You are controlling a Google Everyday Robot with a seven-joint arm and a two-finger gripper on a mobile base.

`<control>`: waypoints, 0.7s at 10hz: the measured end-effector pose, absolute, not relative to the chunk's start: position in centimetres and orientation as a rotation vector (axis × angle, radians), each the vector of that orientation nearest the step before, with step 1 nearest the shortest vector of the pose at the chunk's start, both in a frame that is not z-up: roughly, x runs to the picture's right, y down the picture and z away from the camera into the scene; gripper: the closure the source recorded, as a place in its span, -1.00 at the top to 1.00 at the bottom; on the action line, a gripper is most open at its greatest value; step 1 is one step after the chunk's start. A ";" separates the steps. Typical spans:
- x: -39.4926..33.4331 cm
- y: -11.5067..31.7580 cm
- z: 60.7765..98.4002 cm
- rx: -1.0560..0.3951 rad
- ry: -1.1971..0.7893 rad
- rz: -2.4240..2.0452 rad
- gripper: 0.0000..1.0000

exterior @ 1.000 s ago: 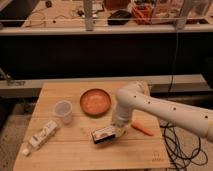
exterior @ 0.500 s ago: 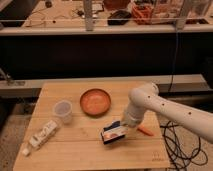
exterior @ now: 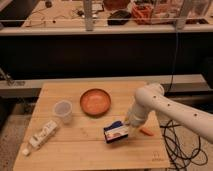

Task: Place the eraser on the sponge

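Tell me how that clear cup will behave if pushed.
The clear cup looks thin and empty, so probably light and prone to slide or tip. Being round, it would likely roll once tipped. The gripper is away from it, holding the eraser.

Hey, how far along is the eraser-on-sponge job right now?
Close, but not finished. Done: the eraser is gripped; I cannot tell whether it rests fully on top of the sponge. In hand: the claw is at the eraser's right end. Left: settle the eraser squarely on the sponge, then back the claw away.
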State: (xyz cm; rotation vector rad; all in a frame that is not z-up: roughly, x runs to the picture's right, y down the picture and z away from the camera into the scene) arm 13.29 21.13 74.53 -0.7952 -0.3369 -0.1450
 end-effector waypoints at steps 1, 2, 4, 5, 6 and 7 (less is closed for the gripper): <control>13.4 21.2 74.6 -0.797 -0.330 -0.140 -1.00; 13.1 20.9 75.3 -0.798 -0.324 -0.135 -1.00; 12.4 19.3 77.2 -0.787 -0.333 -0.113 -1.00; 12.3 18.2 78.3 -0.779 -0.337 -0.094 -1.00; 12.2 17.8 78.6 -0.776 -0.333 -0.081 -1.00; 12.1 17.8 78.7 -0.776 -0.329 -0.076 -1.00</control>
